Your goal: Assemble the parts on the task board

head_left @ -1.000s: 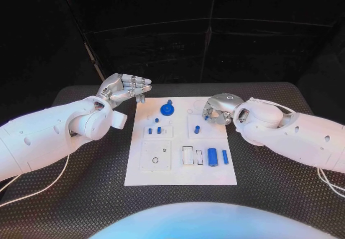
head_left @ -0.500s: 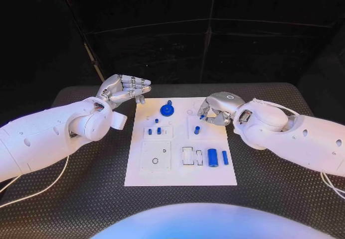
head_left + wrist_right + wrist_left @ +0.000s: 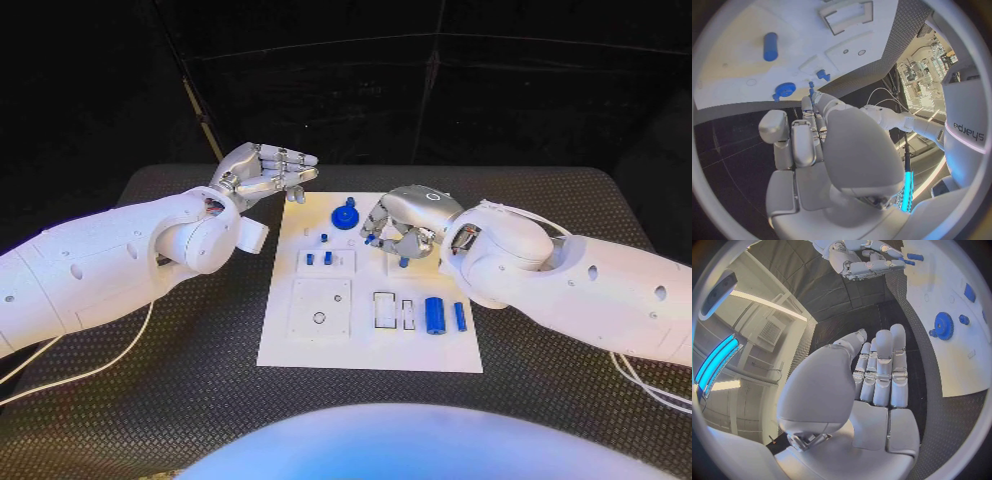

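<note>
On the black table [image 3: 173, 400], our right hand [image 3: 404, 225] has moved inward over the white board's [image 3: 289, 345] far edge beside the blue gear [image 3: 345, 215], fingers curled, contents untellable, while our left hand [image 3: 267, 172] hovers with fingers extended, empty.

A black textured table [image 3: 173, 380] is being seen under everything, and a white cable [image 3: 87, 372] is lying across its left part.
</note>
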You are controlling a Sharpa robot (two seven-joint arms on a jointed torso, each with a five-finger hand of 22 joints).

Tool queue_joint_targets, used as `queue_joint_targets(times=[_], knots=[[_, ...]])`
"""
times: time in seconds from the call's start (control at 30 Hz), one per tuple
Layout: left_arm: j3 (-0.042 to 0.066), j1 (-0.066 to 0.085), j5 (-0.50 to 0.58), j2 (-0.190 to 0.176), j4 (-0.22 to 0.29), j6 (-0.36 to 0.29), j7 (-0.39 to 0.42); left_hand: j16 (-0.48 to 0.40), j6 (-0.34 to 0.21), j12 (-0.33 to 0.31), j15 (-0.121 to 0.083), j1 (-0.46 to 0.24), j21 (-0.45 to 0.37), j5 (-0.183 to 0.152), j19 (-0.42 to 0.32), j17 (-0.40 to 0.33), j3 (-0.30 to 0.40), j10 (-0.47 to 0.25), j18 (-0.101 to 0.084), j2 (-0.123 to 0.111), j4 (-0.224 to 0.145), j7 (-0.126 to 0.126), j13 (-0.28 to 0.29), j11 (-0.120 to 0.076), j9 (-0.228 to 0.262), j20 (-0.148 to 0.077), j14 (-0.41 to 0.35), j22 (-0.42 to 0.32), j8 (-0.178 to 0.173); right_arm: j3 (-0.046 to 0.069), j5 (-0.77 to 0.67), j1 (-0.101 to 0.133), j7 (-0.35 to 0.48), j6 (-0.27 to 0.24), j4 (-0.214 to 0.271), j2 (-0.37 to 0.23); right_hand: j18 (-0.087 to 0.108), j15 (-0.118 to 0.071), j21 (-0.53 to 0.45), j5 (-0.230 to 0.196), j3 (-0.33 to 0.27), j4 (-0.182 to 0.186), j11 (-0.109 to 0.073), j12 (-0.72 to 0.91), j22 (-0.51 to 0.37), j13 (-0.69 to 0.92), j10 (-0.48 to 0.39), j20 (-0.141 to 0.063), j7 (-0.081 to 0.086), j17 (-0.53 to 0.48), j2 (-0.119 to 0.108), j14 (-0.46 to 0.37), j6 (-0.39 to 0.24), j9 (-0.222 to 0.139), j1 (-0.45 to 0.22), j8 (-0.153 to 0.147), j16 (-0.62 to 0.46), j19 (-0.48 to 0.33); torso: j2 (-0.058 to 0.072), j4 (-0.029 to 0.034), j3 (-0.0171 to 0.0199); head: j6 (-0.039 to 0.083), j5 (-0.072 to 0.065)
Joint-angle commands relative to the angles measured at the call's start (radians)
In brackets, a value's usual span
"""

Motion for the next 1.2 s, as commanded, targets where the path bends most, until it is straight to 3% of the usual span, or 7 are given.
queue_joint_targets(times=[0.03, 0.3, 0.63, 1.2], knots=[[0.001, 0.001, 0.005, 0.006, -0.001, 0.007, 0.006, -0.005, -0.004, 0.006, 0.001, -0.001, -0.004, -0.006, -0.006, -0.001, 0.000, -0.006, 0.013, 0.009, -0.005, 0.007, -0.001, 0.003, -0.001, 0.002, -0.003, -0.001, 0.003, -0.004, 0.017, -0.001, 0.028, 0.020, -0.009, 0.028, -0.012, -0.001, 0.004, -0.003, 0.006, -0.001, 0.004, -0.006, -0.002, 0.000, 0.005, -0.001, 0.003, -0.002, 0.001, 0.041, 0.005, 0.001, -0.009, -0.002, 0.003, 0.005, 0.000, 0.0001, 0.0002, -0.005, 0.013], [0.001, 0.001, 0.005, 0.016, -0.002, 0.009, 0.006, -0.005, -0.004, 0.006, 0.001, -0.001, -0.004, -0.006, -0.006, -0.001, 0.000, -0.006, 0.013, 0.009, -0.005, 0.007, -0.001, 0.003, -0.001, 0.002, -0.003, -0.001, 0.003, -0.037, 0.014, -0.019, 0.042, 0.052, -0.041, 0.091, -0.011, -0.001, 0.004, -0.002, 0.008, -0.002, 0.004, -0.007, -0.002, 0.000, 0.005, -0.001, 0.003, -0.001, 0.002, 0.041, 0.004, 0.001, -0.011, -0.003, 0.004, 0.005, 0.000, -0.0009, -0.0001, -0.015, 0.033], [0.001, 0.001, 0.021, 0.021, -0.004, 0.007, 0.006, -0.005, -0.005, 0.007, 0.001, -0.003, -0.005, -0.006, -0.006, -0.002, -0.001, -0.008, 0.013, 0.009, -0.005, 0.007, -0.001, 0.003, -0.001, 0.003, -0.003, -0.002, 0.003, -0.058, -0.009, -0.043, 0.044, 0.094, -0.067, 0.127, -0.011, -0.001, 0.003, -0.002, 0.012, -0.005, 0.005, -0.009, -0.002, 0.000, 0.004, -0.001, 0.004, -0.002, 0.002, 0.041, 0.003, 0.001, -0.015, -0.004, 0.004, 0.004, -0.001, -0.0014, 0.0006, -0.015, 0.051], [0.001, 0.001, 0.024, 0.027, -0.008, 0.010, 0.006, -0.006, -0.005, 0.008, 0.002, -0.003, -0.005, -0.007, -0.006, -0.002, -0.001, -0.008, 0.013, 0.008, -0.005, 0.007, -0.001, 0.003, -0.001, 0.003, -0.003, -0.002, 0.003, -0.067, -0.016, -0.050, 0.042, 0.140, -0.071, 0.137, -0.011, 0.000, 0.003, -0.003, 0.014, -0.006, 0.005, -0.010, -0.003, 0.000, 0.004, -0.001, 0.004, -0.003, 0.002, 0.041, 0.004, 0.001, -0.019, -0.005, 0.004, 0.004, -0.001, -0.0018, 0.0003, -0.015, 0.059]])
